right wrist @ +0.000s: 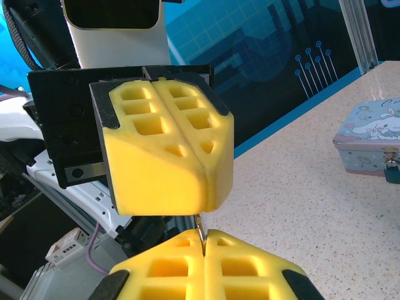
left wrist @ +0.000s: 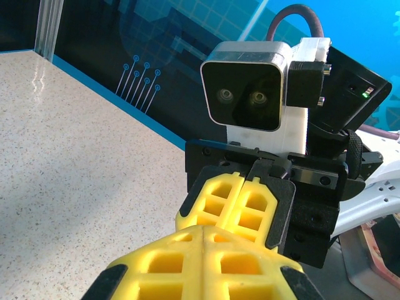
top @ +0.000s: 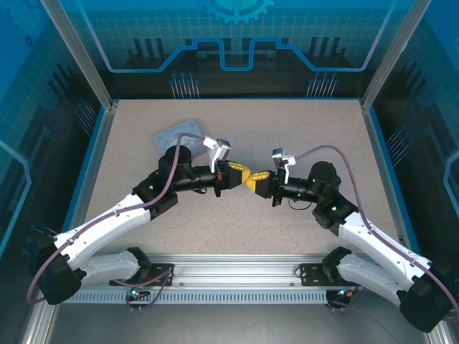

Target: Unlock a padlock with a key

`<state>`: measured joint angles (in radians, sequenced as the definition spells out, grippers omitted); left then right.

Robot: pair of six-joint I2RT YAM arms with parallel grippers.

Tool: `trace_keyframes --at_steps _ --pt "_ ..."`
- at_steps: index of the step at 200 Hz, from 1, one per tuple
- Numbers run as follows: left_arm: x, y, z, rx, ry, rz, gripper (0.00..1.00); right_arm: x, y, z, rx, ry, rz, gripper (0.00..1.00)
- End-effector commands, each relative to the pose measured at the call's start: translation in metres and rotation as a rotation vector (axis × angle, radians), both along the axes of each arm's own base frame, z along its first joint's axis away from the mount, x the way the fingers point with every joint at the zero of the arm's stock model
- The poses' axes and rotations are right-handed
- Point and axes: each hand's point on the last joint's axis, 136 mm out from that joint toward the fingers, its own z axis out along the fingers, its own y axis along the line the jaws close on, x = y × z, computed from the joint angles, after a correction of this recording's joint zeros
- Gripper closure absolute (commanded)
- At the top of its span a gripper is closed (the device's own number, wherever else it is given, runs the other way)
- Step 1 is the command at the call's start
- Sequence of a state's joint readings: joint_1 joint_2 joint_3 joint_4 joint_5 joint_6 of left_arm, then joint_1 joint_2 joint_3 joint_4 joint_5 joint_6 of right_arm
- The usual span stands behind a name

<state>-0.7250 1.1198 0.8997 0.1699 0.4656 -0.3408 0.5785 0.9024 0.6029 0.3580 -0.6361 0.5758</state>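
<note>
Top: left gripper (top: pixel 240 174) & right gripper (top: pixel 256 180) tip-to-tip mid table (top: pixel 308 129), free room all round. L wrist: both squeezed together. R wrist: key (right wrist: pixel 199 230) nipped in right gripper's tips; padlock (right wrist: pixel 392 172) hangs on tin (right wrist: pixel 365 134), view's rt edge.

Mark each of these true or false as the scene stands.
1. The left tool and right tool meet tip to tip over the table. True.
2. The left tool stands wide open. False: its fingers are pressed together.
3. The tin lies by the arm bases. False: it sits far left, behind the left arm.
4. A thin metal sliver, likely the key, shows at the right tool's finger seam. True.
5. The left tool holds the padlock. False: it sits at the tin's front.
</note>
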Motion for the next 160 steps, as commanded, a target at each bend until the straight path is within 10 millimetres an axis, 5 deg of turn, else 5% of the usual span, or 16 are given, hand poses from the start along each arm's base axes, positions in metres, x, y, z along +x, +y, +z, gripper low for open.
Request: trace_keyframes --at_steps 1,35,76,92,123,160 --pt "-0.006 0.000 0.002 -0.014 -0.008 -0.017 1.00 0.002 -0.005 0.018 0.031 -0.049 -0.021 1.00" --pt "-0.001 0.007 0.009 -0.015 -0.035 0.029 0.83 0.008 -0.008 0.001 -0.031 -0.011 -0.067 1.00" --pt "0.016 0.036 0.019 0.002 -0.054 0.177 0.42 0.021 -0.021 -0.047 -0.197 0.116 -0.175 1.00" --pt "0.036 0.058 0.011 0.059 -0.028 0.308 0.28 0.029 -0.031 -0.069 -0.274 0.175 -0.255 1.00" --pt "0.082 0.105 -0.022 0.230 0.055 0.523 0.20 0.040 -0.051 -0.108 -0.409 0.285 -0.384 1.00" --pt "0.152 0.151 -0.068 0.336 0.227 0.688 0.16 0.043 -0.060 -0.127 -0.470 0.347 -0.439 1.00"
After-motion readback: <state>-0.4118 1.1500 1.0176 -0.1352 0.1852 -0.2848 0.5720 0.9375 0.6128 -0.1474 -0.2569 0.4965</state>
